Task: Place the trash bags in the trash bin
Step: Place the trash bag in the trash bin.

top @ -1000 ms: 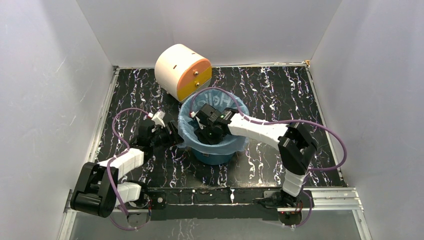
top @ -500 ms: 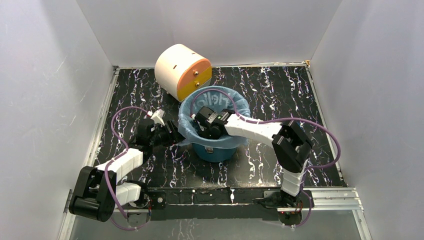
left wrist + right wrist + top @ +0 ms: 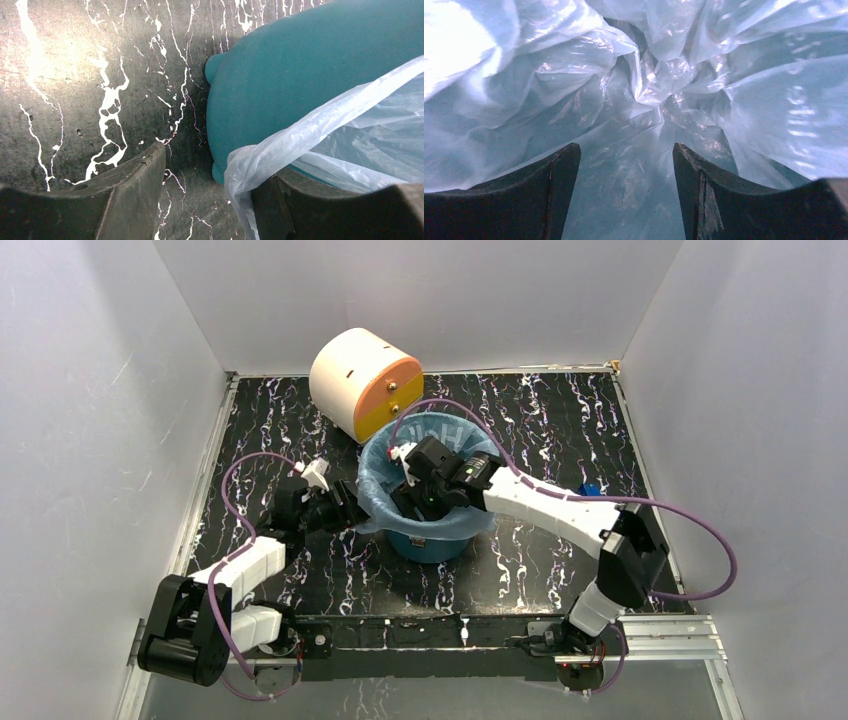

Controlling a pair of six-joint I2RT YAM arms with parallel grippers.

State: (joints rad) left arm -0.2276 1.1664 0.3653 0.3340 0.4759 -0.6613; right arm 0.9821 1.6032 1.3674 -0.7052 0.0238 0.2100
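The right arm's (image 3: 560,508) elbow had swung out to the right. The right gripper (image 3: 626,150) hung inside the trash bag (image 3: 649,90), jaws spread and gripping nothing. The bag lined the trash bin (image 3: 432,543), its edge folded over the rim. The left gripper (image 3: 212,167) stood spread beside the bin's left wall, with the bag edge draped against one finger.

Trash bin (image 3: 435,545) shows only 1 side (trash bag (image 3: 375,480) lettering mostly behind right arm (image 3: 540,505)).
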